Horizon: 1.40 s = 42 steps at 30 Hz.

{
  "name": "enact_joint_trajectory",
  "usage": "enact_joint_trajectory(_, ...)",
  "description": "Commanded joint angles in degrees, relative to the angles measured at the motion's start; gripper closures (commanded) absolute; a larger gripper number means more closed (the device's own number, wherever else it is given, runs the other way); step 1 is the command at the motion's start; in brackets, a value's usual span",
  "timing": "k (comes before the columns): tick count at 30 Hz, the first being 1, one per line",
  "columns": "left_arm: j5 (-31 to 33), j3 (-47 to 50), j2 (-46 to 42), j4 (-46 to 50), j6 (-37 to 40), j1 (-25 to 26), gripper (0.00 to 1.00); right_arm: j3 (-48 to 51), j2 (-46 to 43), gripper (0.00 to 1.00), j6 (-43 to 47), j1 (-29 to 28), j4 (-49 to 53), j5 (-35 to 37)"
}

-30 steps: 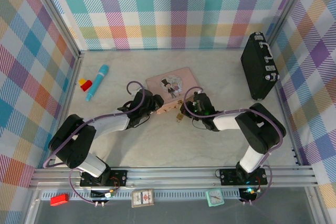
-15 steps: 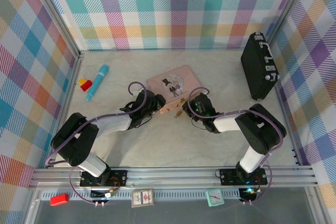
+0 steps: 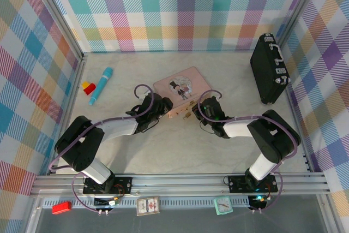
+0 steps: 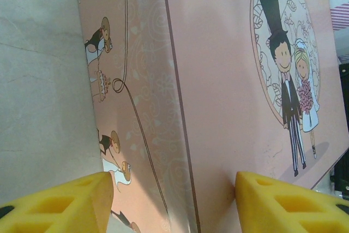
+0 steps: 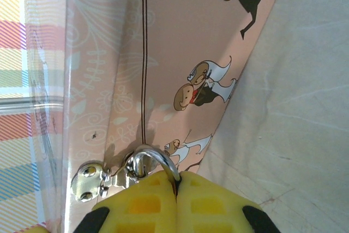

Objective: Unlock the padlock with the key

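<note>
My right gripper is shut on the padlock's silvery shackle, which hooks through the shiny hasp on the front wall of the pink tin. The yellow pads hide the brass body, and the key is hidden. From above, the right gripper sits at the tin's near right edge, with a speck of brass padlock beside it. My left gripper is open, its fingers straddling the near left corner of the pink tin; in the top view the left gripper is there too.
A black case stands at the right wall. A blue marker and a red and yellow block lie at the left wall. Both arms meet at the tin in mid-table, with bare marble in front.
My right gripper has turned a little at the tin's front wall, still shut on the padlock. The tin has shifted slightly back and to the right. The left gripper followed its corner.
</note>
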<state>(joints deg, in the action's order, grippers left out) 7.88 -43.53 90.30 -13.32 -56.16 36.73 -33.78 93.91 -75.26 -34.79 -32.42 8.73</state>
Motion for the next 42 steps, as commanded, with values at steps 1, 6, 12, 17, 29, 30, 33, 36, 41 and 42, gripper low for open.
enact_joint_trajectory(1,2.3,-0.6,2.1,4.6,0.2,0.2,0.41,0.4,-1.9,1.0,-1.5,1.6,0.2,3.8)
enact_joint_trajectory(6,2.2,-1.2,3.1,4.6,0.2,0.2,0.41,0.6,-1.6,1.0,-2.2,2.2,0.7,4.5)
enact_joint_trajectory(12,1.4,-2.1,3.7,4.7,1.2,-0.2,0.4,0.4,-4.3,1.0,1.5,3.6,3.9,5.5)
enact_joint_trajectory(17,-4.8,-5.2,3.9,5.7,8.1,-2.2,0.38,1.8,-10.0,1.0,7.1,6.1,9.6,6.0)
enact_joint_trajectory(29,-5.5,-3.0,-14.2,18.0,24.6,-6.1,0.29,-1.0,-30.3,1.0,34.1,7.5,37.1,1.9)
enact_joint_trajectory(30,-4.6,-0.8,-17.4,18.2,24.8,-6.8,0.29,-1.8,-31.7,1.0,35.8,7.5,40.2,1.4)
enact_joint_trajectory(33,-1.2,6.2,-27.4,18.0,26.7,-7.6,0.28,-3.7,-35.2,1.0,39.7,7.5,48.1,-0.3)
enact_joint_trajectory(36,2.2,9.5,-35.0,21.5,30.4,-7.7,0.27,-5.7,-36.9,1.0,42.4,7.4,55.6,-0.9)
enact_joint_trajectory(41,6.0,14.0,-44.4,25.4,33.9,-7.8,0.26,-7.2,-34.5,1.0,43.6,7.2,62.6,-2.7)
enact_joint_trajectory(42,6.7,14.9,-46.1,25.8,34.3,-7.8,0.25,-7.1,-33.3,1.0,43.5,7.0,62.9,-3.3)
